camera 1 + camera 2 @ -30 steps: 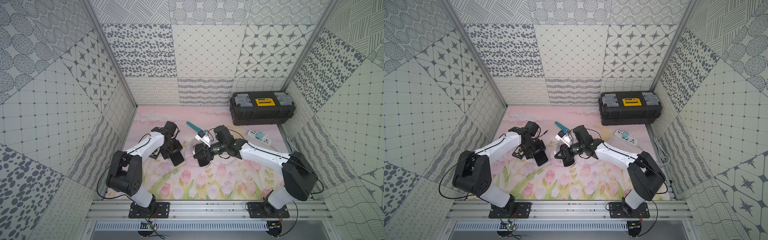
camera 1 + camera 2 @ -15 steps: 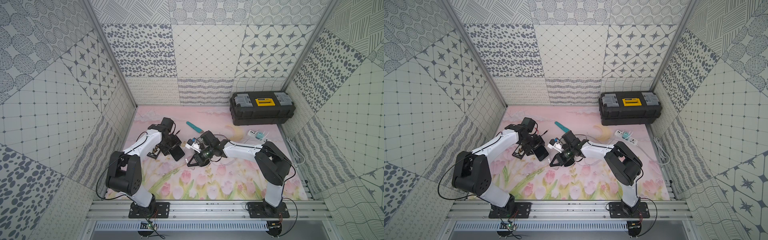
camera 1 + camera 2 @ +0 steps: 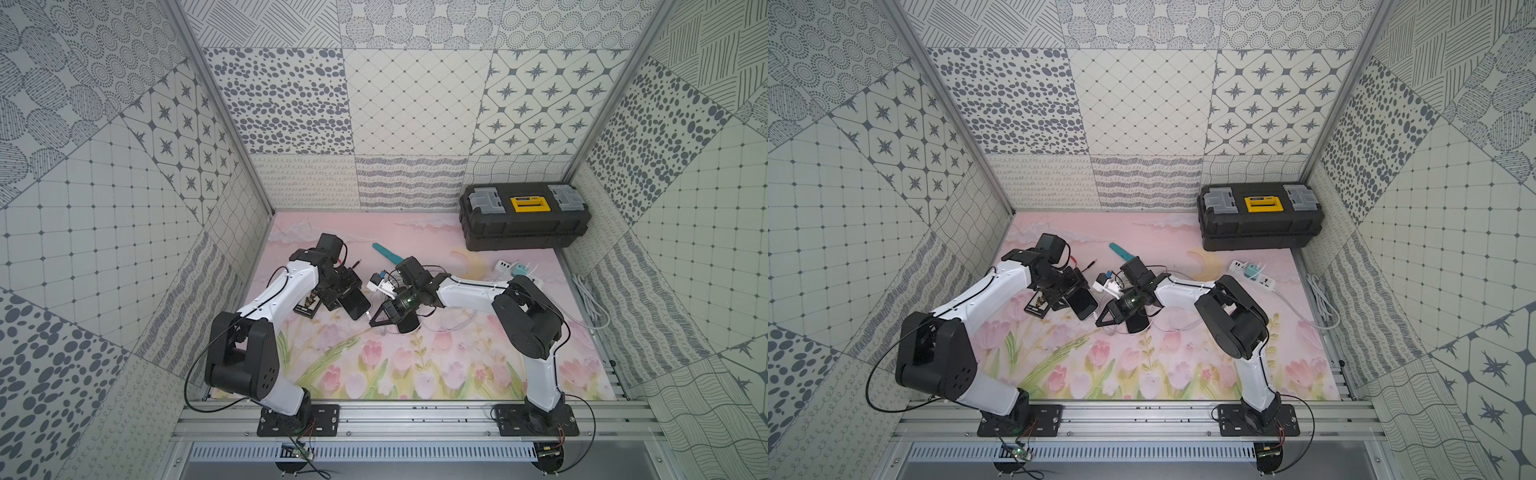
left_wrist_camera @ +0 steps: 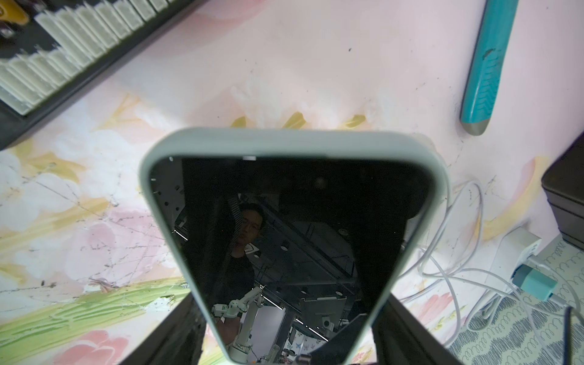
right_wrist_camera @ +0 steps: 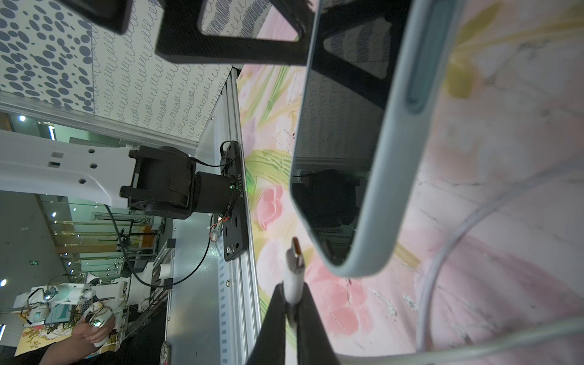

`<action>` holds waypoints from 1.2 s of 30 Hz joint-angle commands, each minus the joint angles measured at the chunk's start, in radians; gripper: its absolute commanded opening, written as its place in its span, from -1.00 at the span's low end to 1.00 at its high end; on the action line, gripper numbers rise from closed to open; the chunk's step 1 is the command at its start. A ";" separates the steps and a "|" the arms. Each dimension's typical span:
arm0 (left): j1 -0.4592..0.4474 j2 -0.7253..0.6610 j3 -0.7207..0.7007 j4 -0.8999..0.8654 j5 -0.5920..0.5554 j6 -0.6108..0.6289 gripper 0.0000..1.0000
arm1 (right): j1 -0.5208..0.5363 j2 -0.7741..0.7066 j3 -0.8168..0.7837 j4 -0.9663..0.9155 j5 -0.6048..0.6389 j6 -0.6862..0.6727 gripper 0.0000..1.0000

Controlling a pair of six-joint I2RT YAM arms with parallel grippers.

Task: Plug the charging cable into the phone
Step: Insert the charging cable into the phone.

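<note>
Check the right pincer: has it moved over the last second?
Yes. The right pincer, gripping the cable plug, has slid away from the toolbox, toward the phone.

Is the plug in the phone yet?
Out. The plug, pinched in the right claw, shows its bare metal tip beside the phone's corner.

phone [image 4: 294, 237] port hidden, cable [image 5: 292, 279] — edge-cropped

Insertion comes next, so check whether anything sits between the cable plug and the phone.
Nothing visible does. The plug, pinched in the right claw, sits just off a corner of the phone, with only air between them.
</note>
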 commanded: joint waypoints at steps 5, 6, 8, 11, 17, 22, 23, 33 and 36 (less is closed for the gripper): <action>0.007 -0.023 0.000 0.005 0.053 -0.023 -1.00 | -0.007 0.026 0.027 0.009 -0.016 -0.004 -1.00; 0.009 -0.025 -0.002 0.004 0.050 -0.022 -1.00 | -0.008 0.030 0.031 0.008 -0.020 -0.004 -1.00; 0.008 -0.032 -0.003 0.004 0.044 -0.018 -1.00 | -0.008 0.032 0.033 0.009 -0.029 -0.006 -1.00; 0.009 -0.026 0.000 0.006 0.048 -0.020 -1.00 | -0.008 0.032 0.029 0.010 -0.030 -0.011 -1.00; 0.010 -0.025 0.002 0.016 0.055 -0.027 -1.00 | -0.007 0.046 0.031 0.008 -0.041 -0.013 -1.00; 0.010 -0.022 0.003 0.017 0.060 -0.027 -1.00 | -0.007 0.052 0.034 0.008 -0.041 -0.017 -1.00; 0.010 -0.020 0.002 0.017 0.061 -0.026 -1.00 | -0.006 0.054 0.036 0.009 -0.043 -0.017 -1.00; 0.010 -0.018 -0.007 0.021 0.065 -0.017 -1.00 | -0.007 0.064 0.061 0.008 -0.047 -0.006 -1.00; 0.010 -0.019 -0.005 0.022 0.069 -0.018 -1.00 | -0.007 0.065 0.064 0.009 -0.043 -0.006 -1.00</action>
